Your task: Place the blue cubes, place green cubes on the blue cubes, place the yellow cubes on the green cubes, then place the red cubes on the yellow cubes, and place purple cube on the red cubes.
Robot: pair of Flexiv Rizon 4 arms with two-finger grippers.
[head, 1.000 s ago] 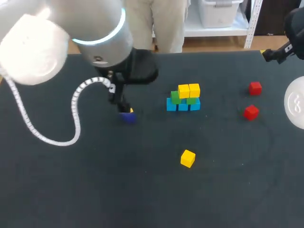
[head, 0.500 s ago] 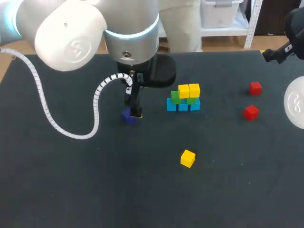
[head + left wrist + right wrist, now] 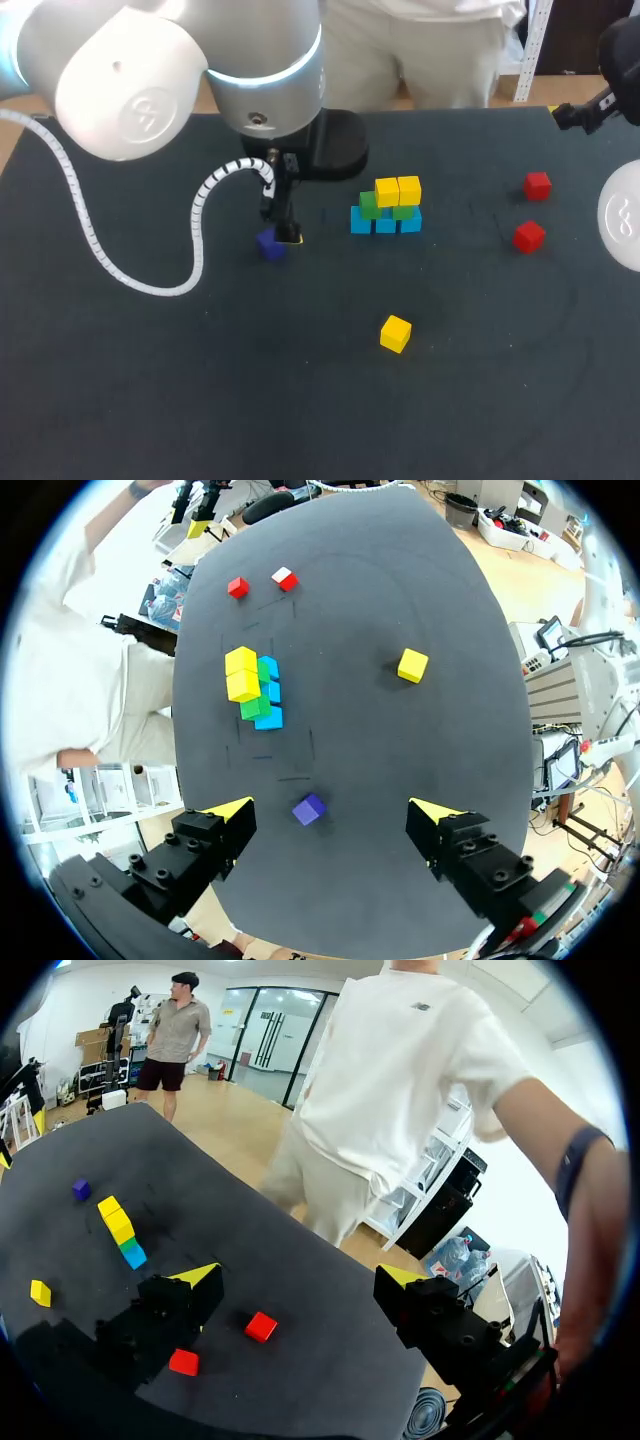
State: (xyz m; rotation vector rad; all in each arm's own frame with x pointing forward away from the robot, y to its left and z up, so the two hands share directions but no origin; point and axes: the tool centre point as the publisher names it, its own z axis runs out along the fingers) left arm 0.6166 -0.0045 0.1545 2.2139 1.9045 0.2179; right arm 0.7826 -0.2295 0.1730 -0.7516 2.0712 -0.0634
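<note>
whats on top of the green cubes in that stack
Two yellow cubes sit side by side on the green cubes, nothing on them yet. They cover most of the green layer, but two green cubes can be made out.

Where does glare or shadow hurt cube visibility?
Head view: purple cube dark, low contrast against the table. Left wrist view: glare whitens the top of one red cube. Right wrist view: dark shadow stops short of the near red cube.
</note>
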